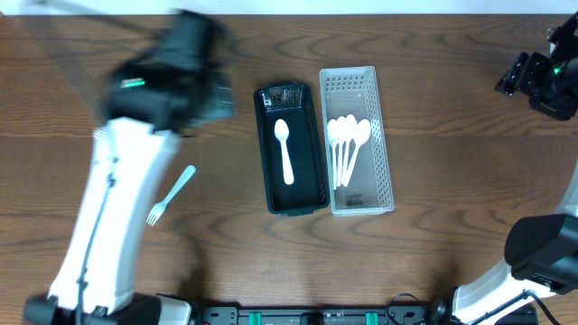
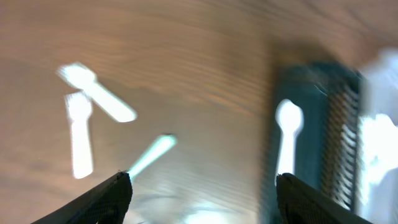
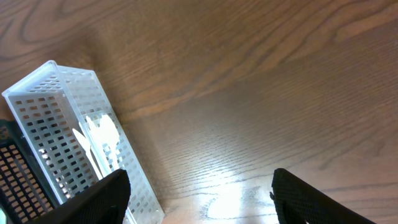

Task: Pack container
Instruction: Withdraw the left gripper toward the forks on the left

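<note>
A black container [image 1: 312, 185] in the middle of the table holds one white spoon [image 1: 284, 149]. Beside it on the right, a white perforated container [image 1: 384, 171] holds several white spoons [image 1: 346, 144]. A light blue fork [image 1: 172, 194] lies on the table to the left. My left gripper [image 1: 203, 86] is blurred, open and empty, left of the black container. The left wrist view shows the left gripper [image 2: 202, 180], the blue fork [image 2: 152, 155] and two white forks. My right gripper [image 1: 519, 77] is open and empty at the far right; it also shows in the right wrist view [image 3: 199, 177].
The two white forks are hidden under the left arm in the overhead view. The right wrist view shows the white container [image 3: 43, 118] and the black container's edge [image 3: 9, 180] at the left, with bare wood to the right.
</note>
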Tool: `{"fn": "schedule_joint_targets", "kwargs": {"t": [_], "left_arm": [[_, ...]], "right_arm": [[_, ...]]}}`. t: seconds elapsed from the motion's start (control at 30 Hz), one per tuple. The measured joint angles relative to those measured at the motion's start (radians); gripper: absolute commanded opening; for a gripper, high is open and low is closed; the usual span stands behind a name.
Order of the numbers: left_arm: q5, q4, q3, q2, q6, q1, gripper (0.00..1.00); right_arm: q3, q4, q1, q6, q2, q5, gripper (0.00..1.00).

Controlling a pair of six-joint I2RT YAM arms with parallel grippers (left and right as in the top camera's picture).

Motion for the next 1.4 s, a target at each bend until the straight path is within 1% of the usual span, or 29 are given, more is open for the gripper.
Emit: {"fn": "schedule_joint_targets", "kwargs": {"t": [0.13,0.3,0.4,0.47,0.6,0.7,0.87,1.13,1.4], "left_arm": [[-0.018,-0.064,-0.002,0.001,-0.008,0.220,0.78],[-0.018,-0.068,-0.050,0.048,0.050,0.394,0.80],[-0.010,0.002,-0.125,0.070,0.092,0.481,0.80],[0.014,0.074,-0.193,0.083,0.125,0.535,0.80],[0.054,0.208,-0.331,0.112,0.197,0.610,0.80],[0.066,0.270,-0.395,0.150,0.249,0.632,0.80],[0.079,0.319,-0.423,0.249,0.298,0.634,0.80],[0.087,0.377,-0.423,0.404,0.319,0.634,0.80],[0.087,0.419,-0.423,0.478,0.345,0.634,0.80]], "right_arm": [[0.000,0.000,0.000,-0.003,0.000,0.000,0.77],[0.000,0.000,0.000,-0.004,0.000,0.000,0.77],[0.000,0.000,0.000,-0.005,0.000,0.000,0.77],[0.000,-0.001,0.000,-0.006,0.000,0.000,0.77],[0.000,-0.002,0.000,-0.006,0.000,0.000,0.78],[0.000,0.000,0.000,-0.006,0.000,0.000,0.78],[0.000,0.001,0.000,-0.006,0.000,0.000,0.78],[0.000,0.000,0.000,-0.006,0.000,0.000,0.78],[0.000,-0.002,0.000,-0.006,0.000,0.000,0.79]]}}
